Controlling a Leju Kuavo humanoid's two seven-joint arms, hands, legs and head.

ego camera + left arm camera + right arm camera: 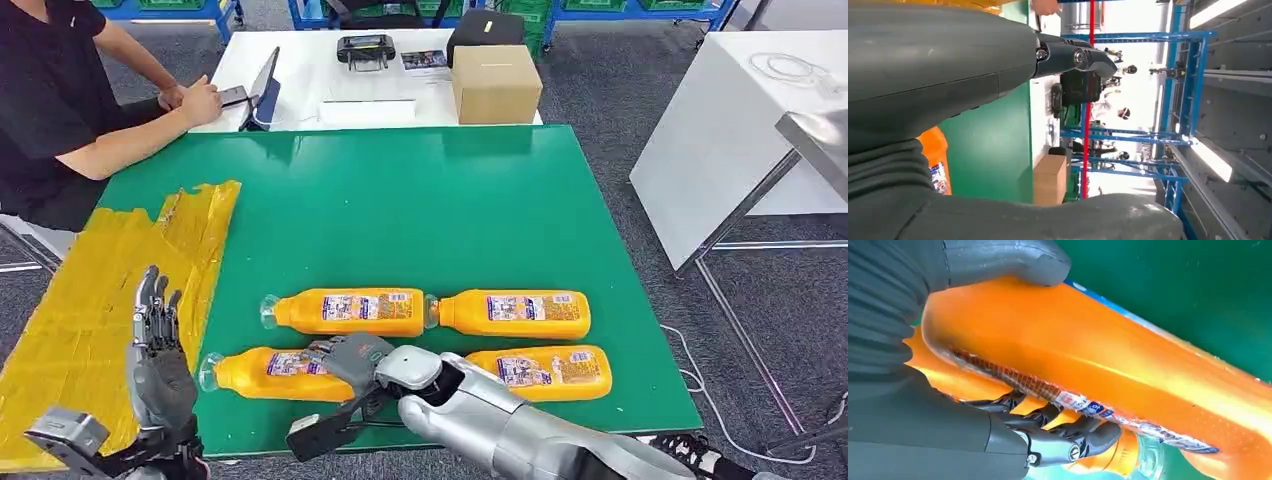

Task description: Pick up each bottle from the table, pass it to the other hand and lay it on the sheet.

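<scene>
Several orange bottles lie on the green table (420, 200). My right hand (350, 362) grips the near-left bottle (262, 374) around its labelled middle; the bottle still looks level with the tabletop. In the right wrist view my right hand (913, 405) wraps this bottle (1108, 360), thumb on one side and fingers (1058, 440) on the other. Another bottle (345, 312) lies just behind it, with two more to the right (515, 314) (545, 370). My left hand (155, 362) is raised, open and empty over the edge of the yellow sheet (95, 290). In the left wrist view that hand (938, 65) holds nothing.
A person sits at the far left with forearms (130, 140) at the table's back corner, beside a tablet (262, 85). A cardboard box (497, 83) and a black case (484, 27) stand on the white table behind. Another white table (720, 130) stands to the right.
</scene>
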